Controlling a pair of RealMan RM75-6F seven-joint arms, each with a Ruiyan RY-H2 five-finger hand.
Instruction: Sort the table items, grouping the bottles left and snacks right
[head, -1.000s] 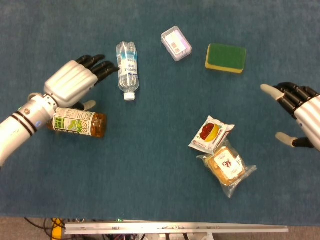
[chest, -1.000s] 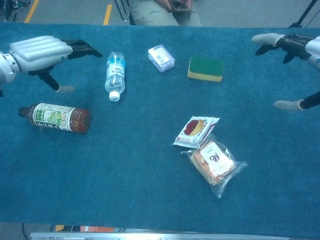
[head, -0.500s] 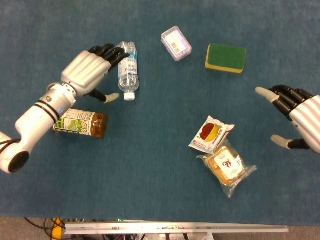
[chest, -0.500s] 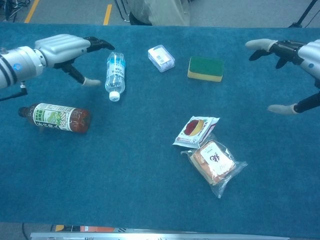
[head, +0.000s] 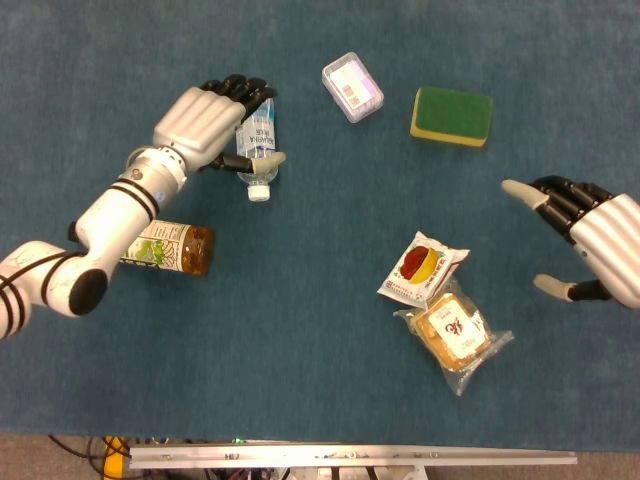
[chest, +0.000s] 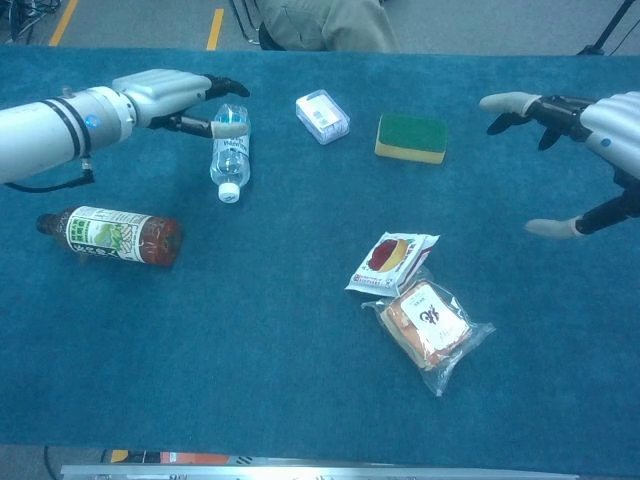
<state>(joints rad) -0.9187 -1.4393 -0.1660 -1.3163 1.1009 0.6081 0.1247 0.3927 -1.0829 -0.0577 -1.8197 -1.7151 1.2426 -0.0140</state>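
The chest view takes in the far edge of the desk (chest: 300, 400) and a seated person (chest: 325, 22) behind it, which the head view leaves out; the head view instead shows a metal rail (head: 350, 457) along the near edge. The chest view also shows the left hand (head: 205, 122) from the side, above the water bottle (head: 257, 148), with its thumb reaching over the bottle's body. From overhead the fingers (head: 240, 88) spread across the bottle's upper part and the thumb lies across it near the cap; whether they press on it cannot be told, and nothing is lifted. The bottle lies flat on the left side of the desk, cap toward the robot. A tea bottle (head: 165, 248) lies on its side nearer the robot, partly under the left forearm in the head view.

The right hand (head: 590, 240) hovers wide, fingers and thumb apart, holding nothing, well right of the snack packet (head: 422, 266) and the bagged bread (head: 455, 332), which overlap. A small plastic box (head: 352, 87) and a sponge (head: 452, 115) lie farther back.
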